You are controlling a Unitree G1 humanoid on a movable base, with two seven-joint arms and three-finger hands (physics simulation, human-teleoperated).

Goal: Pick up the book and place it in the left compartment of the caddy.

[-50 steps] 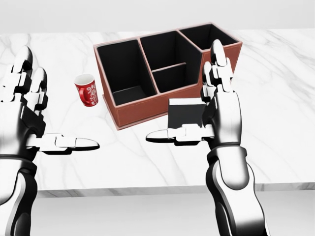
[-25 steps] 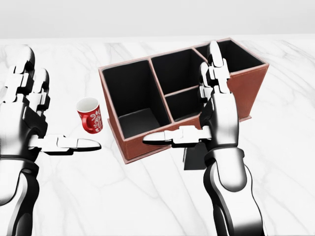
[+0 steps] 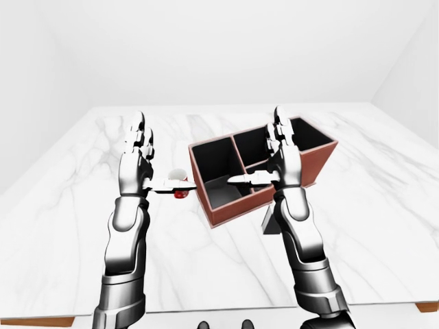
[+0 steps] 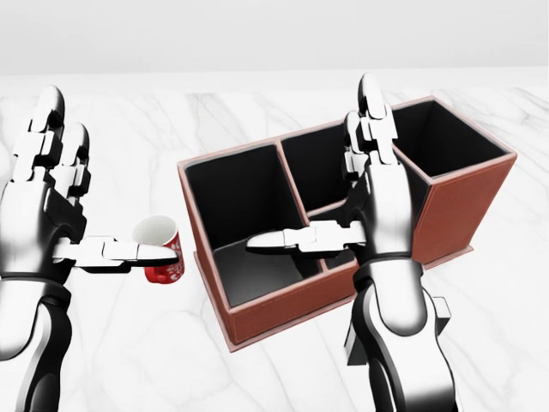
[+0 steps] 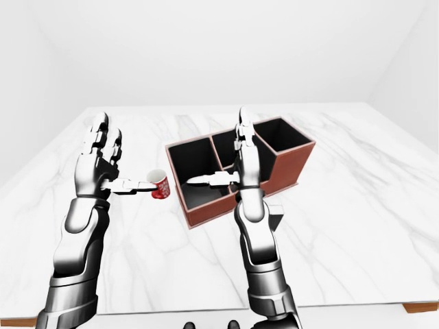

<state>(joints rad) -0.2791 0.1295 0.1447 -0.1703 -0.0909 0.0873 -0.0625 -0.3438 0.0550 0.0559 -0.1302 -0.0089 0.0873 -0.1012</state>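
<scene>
No text, brand, number or sign can be read in any view. The red mug (image 4: 161,254), standing near the left half of the marble tabletop (image 4: 257,369) just beside the caddy (image 4: 283,313), carries a white pattern on its side, but it is too small and blurred to tell whether it holds letters.
</scene>
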